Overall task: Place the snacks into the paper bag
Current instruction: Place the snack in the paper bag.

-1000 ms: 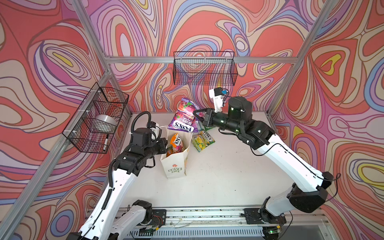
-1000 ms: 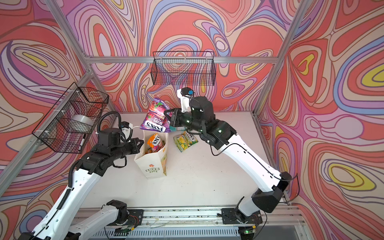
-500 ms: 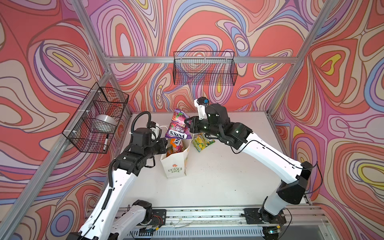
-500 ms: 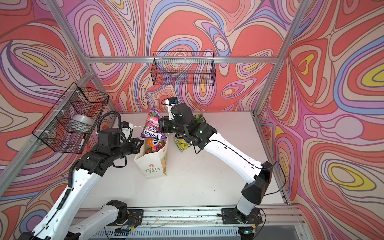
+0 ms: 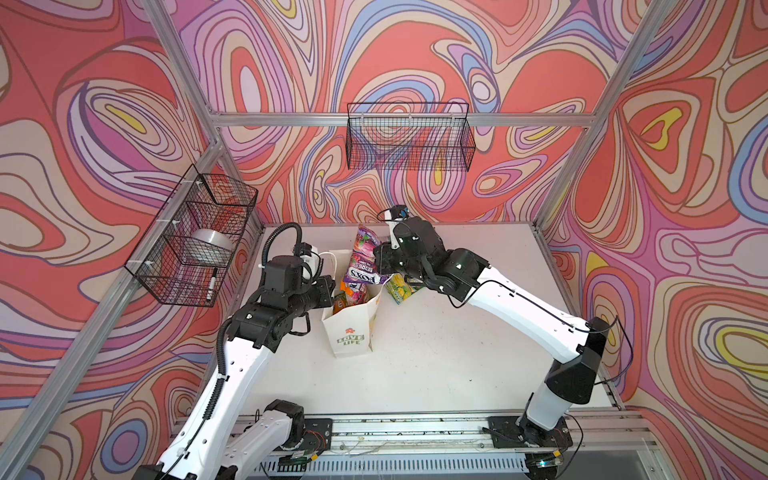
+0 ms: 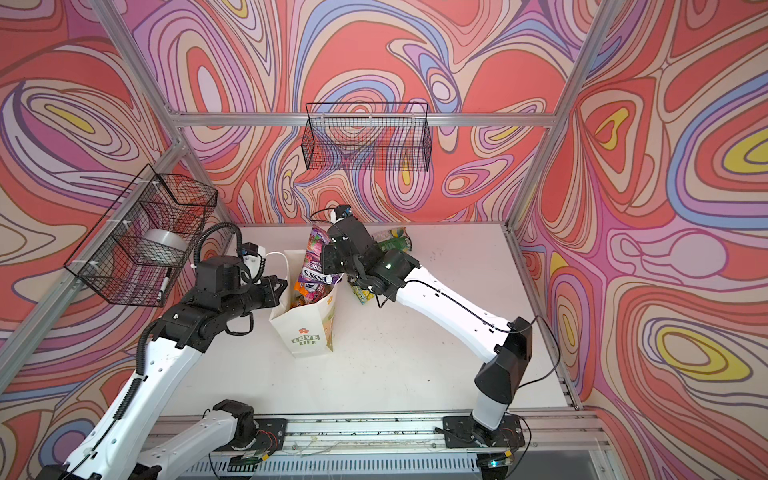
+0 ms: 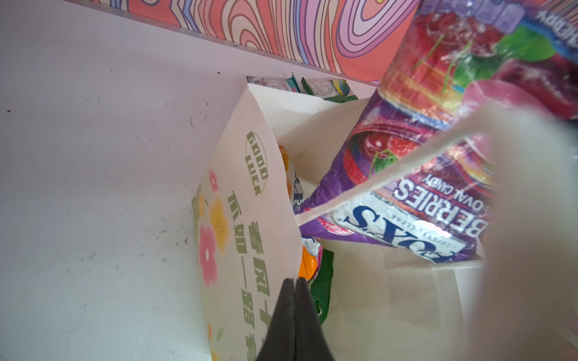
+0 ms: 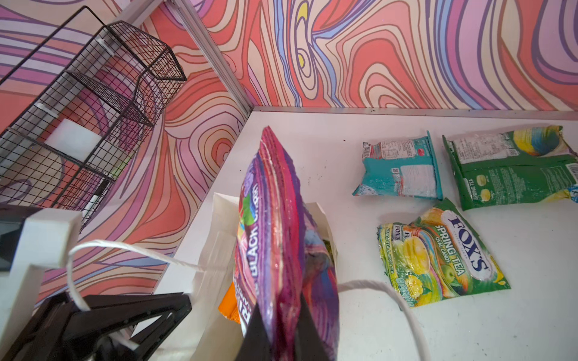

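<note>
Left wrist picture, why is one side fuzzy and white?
In the left wrist view something pale, likely the handle of the paper bag, sits too near the lens to focus; in the right wrist view the purple packet shines with glare.

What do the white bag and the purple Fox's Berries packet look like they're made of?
The paper bag looks like matte white paper: it holds sharp folded creases. The purple Fox's Berries packet looks like thin glossy plastic film: crinkled, with bright glare spots.
</note>
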`<state>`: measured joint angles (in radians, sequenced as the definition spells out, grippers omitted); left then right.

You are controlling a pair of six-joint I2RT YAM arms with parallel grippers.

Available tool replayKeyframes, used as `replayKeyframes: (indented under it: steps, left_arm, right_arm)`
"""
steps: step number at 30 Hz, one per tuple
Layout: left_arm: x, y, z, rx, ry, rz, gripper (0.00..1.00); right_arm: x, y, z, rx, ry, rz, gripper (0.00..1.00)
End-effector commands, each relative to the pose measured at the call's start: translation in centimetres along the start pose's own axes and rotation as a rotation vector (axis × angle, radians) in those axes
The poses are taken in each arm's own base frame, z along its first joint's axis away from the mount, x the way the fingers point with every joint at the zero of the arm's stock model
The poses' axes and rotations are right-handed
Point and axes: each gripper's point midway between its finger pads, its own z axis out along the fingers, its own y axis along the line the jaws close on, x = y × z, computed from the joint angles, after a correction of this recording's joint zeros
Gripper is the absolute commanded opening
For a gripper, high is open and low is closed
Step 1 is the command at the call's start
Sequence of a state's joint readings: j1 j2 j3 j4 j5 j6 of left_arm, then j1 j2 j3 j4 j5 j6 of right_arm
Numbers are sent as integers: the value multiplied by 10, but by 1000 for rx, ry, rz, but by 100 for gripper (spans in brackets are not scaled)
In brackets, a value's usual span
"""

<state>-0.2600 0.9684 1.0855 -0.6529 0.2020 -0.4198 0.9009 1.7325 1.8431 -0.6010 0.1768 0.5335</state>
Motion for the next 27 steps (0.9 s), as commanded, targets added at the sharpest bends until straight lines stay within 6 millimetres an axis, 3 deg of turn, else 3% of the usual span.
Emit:
replayKeyframes:
  steps: [1,8,13,18,24,27]
  left_arm:
    - [-12,-8,-5,36,-50,6,0]
    - [-11,-7,-5,31,-49,7,0]
    - [-12,-7,-5,33,-51,7,0]
    - [-12,-7,-5,33,-49,5,0]
    - [-12,-6,-4,29,-48,7,0]
    - [-12,-5,-4,24,-51,6,0]
  right_arm:
    - [-9,18,-1,-19,-29,-35,0]
    - [9,40,23,-41,25,-74,1]
    - [13,42,24,-49,29,-68,30]
    - [6,56,9,-96,-8,-92,57]
    - [-2,71,-9,-141,-34,-113,64]
    - [-6,68,-14,-111,-51,-120,65]
